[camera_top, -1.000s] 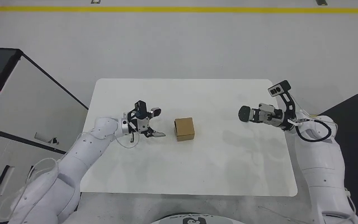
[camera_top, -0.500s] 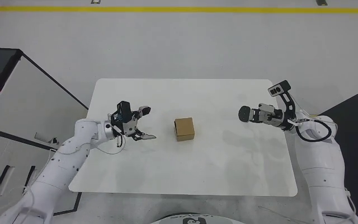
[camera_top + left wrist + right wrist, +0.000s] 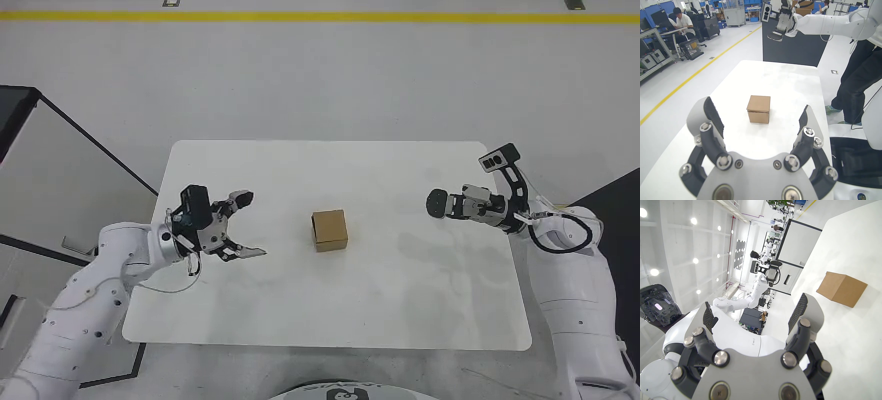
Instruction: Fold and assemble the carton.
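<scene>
A small brown carton (image 3: 329, 229) stands closed as a cube near the middle of the white table (image 3: 400, 300). The left wrist view shows the carton (image 3: 759, 109) ahead with its lid tucked in. My left gripper (image 3: 245, 226) hovers open over the table's left part, well apart from the carton, and nothing lies between its fingers (image 3: 713, 113). My right gripper (image 3: 436, 203) is held above the table's right side, turned sideways and open, empty as well (image 3: 755, 311). From that side the carton (image 3: 842, 290) sits some way off.
A light grey panel in a black frame (image 3: 40, 170) stands beside the table's left edge. A person's dark trouser legs (image 3: 857, 79) are next to the table in the left wrist view. A yellow floor line (image 3: 320, 16) runs beyond the table.
My left arm has drawn back to the left, away from the carton, with its gripper staying open. The right arm and the carton have not moved.
</scene>
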### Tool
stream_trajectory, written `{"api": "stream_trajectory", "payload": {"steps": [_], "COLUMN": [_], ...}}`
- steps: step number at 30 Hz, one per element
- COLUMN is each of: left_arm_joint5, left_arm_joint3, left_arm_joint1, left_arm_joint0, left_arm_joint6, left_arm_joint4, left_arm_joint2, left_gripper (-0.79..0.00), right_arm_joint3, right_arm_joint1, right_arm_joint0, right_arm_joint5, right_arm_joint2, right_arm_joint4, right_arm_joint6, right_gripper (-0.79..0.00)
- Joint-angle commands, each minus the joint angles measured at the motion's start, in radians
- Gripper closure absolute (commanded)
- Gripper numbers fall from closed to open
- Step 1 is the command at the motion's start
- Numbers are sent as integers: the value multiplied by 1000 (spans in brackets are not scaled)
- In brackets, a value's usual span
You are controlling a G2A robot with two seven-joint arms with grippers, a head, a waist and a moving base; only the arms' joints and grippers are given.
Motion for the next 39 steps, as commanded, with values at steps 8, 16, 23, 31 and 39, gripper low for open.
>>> {"api": "stream_trajectory", "payload": {"steps": [8,16,23,31,39], "left_arm_joint5": [0,2,3,3,3], "left_arm_joint3": [-77,-102,-102,-102,-102], "left_arm_joint1": [15,19,19,19,19], "left_arm_joint0": [69,101,103,103,103], "left_arm_joint6": [-18,-14,-14,-14,-14], "left_arm_joint4": [-27,-29,-30,-30,-30], "left_arm_joint2": [-86,-128,-130,-130,-130], "left_gripper": [-785,-784,-784,-784,-784], "right_arm_joint3": [0,0,0,0,0], "right_arm_joint1": [0,0,0,0,0], "right_arm_joint0": [0,0,0,0,0], "right_arm_joint5": [0,0,0,0,0], "right_arm_joint2": [0,0,0,0,0], "right_arm_joint4": [0,0,0,0,0], "right_arm_joint6": [0,0,0,0,0], "right_gripper": [-785,-785,-784,-784,-784]}}
